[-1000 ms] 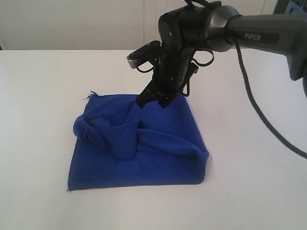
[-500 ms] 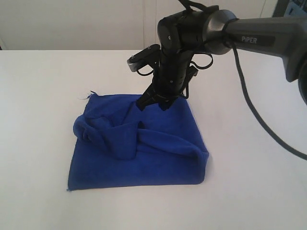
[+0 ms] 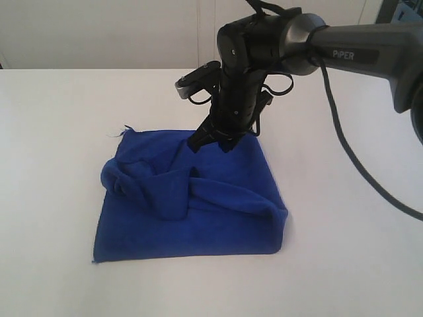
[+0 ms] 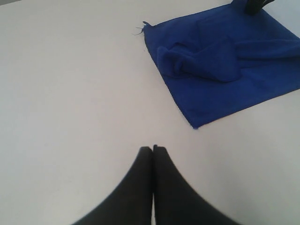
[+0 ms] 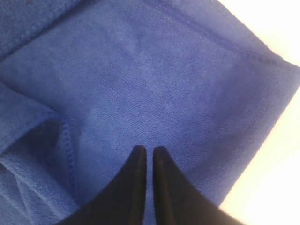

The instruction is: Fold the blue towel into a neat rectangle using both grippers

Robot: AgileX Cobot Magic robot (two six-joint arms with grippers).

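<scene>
Now: left gripper clenched shut, empty, over bare table, well apart from blue towel. Towel lies mid-table, rumpled, partly folded. Right gripper closed, nothing pinched, at towel's far edge.

Plain royal-blue towel, black left hand, black right hand, white table.
</scene>
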